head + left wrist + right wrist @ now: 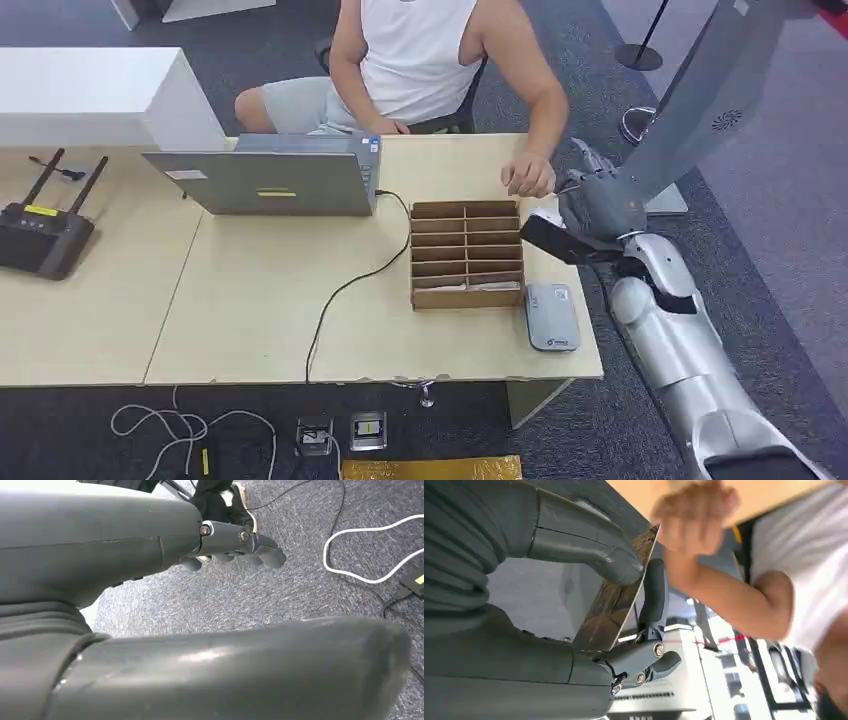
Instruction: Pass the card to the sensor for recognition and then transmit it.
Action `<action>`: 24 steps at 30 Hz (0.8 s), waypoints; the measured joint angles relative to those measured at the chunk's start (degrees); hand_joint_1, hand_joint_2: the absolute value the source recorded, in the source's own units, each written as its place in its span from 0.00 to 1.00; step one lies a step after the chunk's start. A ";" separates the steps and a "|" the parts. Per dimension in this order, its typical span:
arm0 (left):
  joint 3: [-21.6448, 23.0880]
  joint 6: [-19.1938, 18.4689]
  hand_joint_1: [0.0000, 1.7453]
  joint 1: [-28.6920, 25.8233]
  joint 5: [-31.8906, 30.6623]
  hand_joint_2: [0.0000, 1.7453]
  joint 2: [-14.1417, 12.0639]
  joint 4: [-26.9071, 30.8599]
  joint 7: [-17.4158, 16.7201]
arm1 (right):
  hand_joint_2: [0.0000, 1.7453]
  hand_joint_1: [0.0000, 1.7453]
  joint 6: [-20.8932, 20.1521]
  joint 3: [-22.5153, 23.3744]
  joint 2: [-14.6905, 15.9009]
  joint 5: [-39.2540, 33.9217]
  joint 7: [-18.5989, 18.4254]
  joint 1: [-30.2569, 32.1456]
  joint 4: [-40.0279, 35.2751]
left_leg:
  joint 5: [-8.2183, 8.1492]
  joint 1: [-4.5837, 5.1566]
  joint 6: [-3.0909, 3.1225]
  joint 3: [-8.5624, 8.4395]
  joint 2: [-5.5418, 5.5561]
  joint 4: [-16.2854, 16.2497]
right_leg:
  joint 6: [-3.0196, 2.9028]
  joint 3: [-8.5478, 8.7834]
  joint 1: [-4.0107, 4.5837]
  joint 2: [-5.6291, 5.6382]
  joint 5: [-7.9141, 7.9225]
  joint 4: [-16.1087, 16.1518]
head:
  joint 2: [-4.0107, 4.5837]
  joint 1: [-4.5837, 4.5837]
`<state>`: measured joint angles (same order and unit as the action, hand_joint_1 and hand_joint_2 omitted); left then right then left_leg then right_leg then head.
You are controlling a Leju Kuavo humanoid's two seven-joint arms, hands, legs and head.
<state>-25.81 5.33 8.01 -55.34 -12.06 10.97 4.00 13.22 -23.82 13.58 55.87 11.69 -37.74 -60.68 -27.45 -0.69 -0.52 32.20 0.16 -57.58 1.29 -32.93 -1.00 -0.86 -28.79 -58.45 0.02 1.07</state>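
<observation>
Your right hand [598, 205] had its thumb [589, 550] and fingers [654, 597] pinched on the card [616, 597], thumb pressed to one face and fingers behind the other, so the grip looked firm. In the head view the card [560, 238] sat just off the table's [250, 300] right edge, beyond the cardboard divider box [466, 254] and further from you than the grey card reader [552, 316], which lay near the front corner. The person's hand [528, 176] was raised above the table very near your fingers, blurred in the right wrist view, so I could not tell whether it was reaching. I judged the card picked and lifted, with either the sensor pass or the hand-over left; the pictures did not settle which. The card's long axis ran from your palm outward toward the table's centre, its free end leading, and it was tilted, not flat. Your left hand [235, 542] hung over the carpet [300, 590] with fingers open and empty, beside a white cable [370, 555].
</observation>
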 joint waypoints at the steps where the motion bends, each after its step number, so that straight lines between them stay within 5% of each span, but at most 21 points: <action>1: 0.00 0.11 0.00 -0.02 0.11 0.00 0.00 0.00 0.00 | 1.00 1.00 -1.38 0.24 0.85 -0.02 -0.63 1.38 -1.27 | -0.01 0.00 0.00 0.00 0.00 0.00 | 0.00 -0.01 0.00 0.00 0.00 0.01 | 0.00 -0.04; 12: -0.02 0.24 0.00 -0.18 0.48 0.00 0.07 0.00 -0.28 | 1.00 1.00 -7.10 3.72 8.76 2.17 -2.71 12.38 -11.25 | -0.05 -0.01 -0.01 0.00 -0.04 0.01 | 0.00 0.00 0.00 0.01 -0.01 0.00 | 0.00 -0.02; 24: -0.02 0.66 0.00 -0.13 0.20 0.00 0.22 0.00 -0.28 | 1.00 1.00 -11.08 4.63 10.38 4.90 -2.18 15.54 -16.78 | -0.05 -0.01 -0.01 0.00 -0.06 0.02 | 0.00 0.00 0.01 0.13 -0.01 -0.01 | 0.00 -0.02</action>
<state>-25.83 5.99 7.88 -55.15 -11.85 10.97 3.72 2.14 -19.19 23.96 60.76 9.51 -22.21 -77.46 -27.49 -0.70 -0.54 32.20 0.10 -57.56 1.29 -32.93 -0.99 -0.72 -28.79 -58.45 0.02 1.05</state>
